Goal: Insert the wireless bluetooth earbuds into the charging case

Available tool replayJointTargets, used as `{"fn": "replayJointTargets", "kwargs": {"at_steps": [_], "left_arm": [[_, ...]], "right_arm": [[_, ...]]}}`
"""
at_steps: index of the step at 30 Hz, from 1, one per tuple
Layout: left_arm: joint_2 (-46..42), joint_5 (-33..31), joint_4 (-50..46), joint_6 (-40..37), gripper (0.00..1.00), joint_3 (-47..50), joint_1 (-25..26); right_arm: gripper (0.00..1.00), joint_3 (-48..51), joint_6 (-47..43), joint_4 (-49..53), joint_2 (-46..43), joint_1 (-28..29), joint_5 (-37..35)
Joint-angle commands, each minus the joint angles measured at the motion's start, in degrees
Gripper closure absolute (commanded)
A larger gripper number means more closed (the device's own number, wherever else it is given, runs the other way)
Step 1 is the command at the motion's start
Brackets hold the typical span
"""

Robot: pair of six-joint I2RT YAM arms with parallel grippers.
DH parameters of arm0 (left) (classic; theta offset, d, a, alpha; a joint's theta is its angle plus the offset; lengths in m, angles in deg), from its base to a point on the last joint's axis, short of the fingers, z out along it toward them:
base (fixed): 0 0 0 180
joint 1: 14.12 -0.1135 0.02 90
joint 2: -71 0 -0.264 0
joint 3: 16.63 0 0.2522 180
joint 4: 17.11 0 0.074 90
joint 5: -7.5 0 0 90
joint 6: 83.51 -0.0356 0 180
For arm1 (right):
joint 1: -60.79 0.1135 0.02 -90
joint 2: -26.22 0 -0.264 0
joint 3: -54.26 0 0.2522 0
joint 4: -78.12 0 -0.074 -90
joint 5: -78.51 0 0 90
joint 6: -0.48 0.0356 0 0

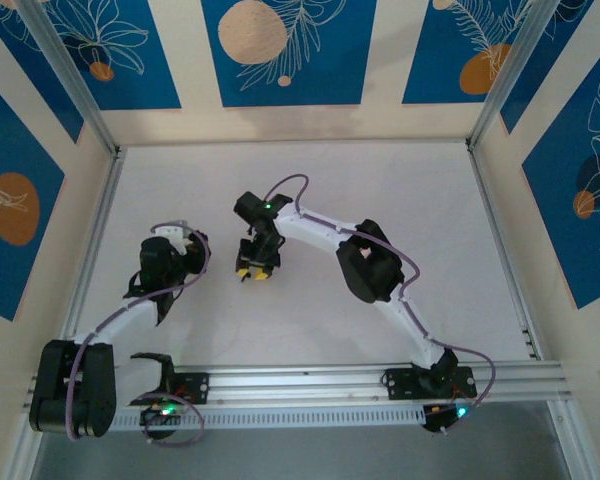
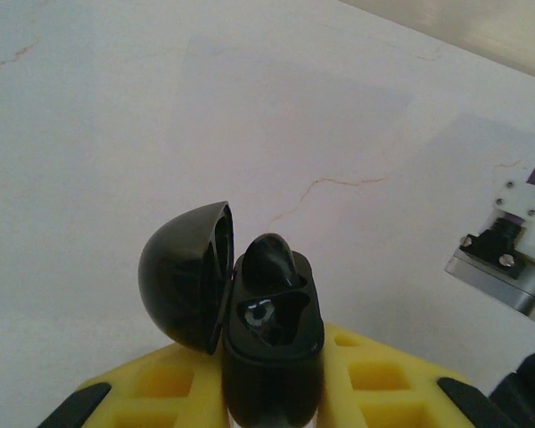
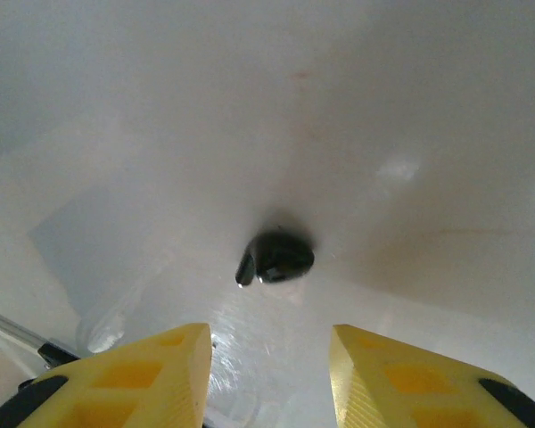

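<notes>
White tabletop (image 1: 380, 190) is stretching across a boxed-in bay, and cream walls (image 1: 185, 60) are rising round it, carrying blue panels (image 1: 320, 60) with white leaf outlines and orange and peach discs. Aluminium posts (image 1: 70, 75) are leaning up at the far corners, and a slotted rail (image 1: 310, 380) is running along the near edge under both arm bases. Seen close, the surface is showing thin reddish hairline marks (image 2: 339, 183) beyond the charging case (image 2: 272, 330), along with a faint, paler rectangular patch.

The left arm (image 1: 130, 310) is reaching onto the tabletop, and the left jaws are clamping the charging case between their yellow pads (image 2: 374, 374). The case's domed lid (image 2: 183, 276) is hanging open to its left. A seated earbud (image 2: 269, 259), glossy black, is sitting in the case's farther well, while the nearer well is gaping empty.

To the right of the case, the right arm (image 1: 370, 265) is bending over the middle of the tabletop. The right jaws are standing parted, gripping nothing, with their pads (image 3: 152, 370) well clear of each other. A loose earbud (image 3: 276, 259), also black, is lying on the bare tabletop outside the case, just beyond the gap between those pads, and is casting a soft shadow on the glossy white.
</notes>
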Motion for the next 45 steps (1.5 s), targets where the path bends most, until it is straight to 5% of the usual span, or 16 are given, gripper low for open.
{"fn": "replayJointTargets", "kwargs": {"at_steps": [1,31,45], "left_arm": [[0.2,0.9,0.3,0.2,0.76,-1.7,-0.8],[-1.1,1.1,-1.4,-0.6,0.76,-2.4,-0.8],[-2.6,1.8,-4.8,-2.8,0.77,-3.6,-0.8]], "right_arm": [[0.61,-2.9,-0.3,3.1,2.2,0.1,1.0],[0.74,-11.0,-3.6,6.7,9.1,0.1,-2.5],[0.77,-5.2,-5.7,8.8,4.9,-0.3,-6.3]]}}
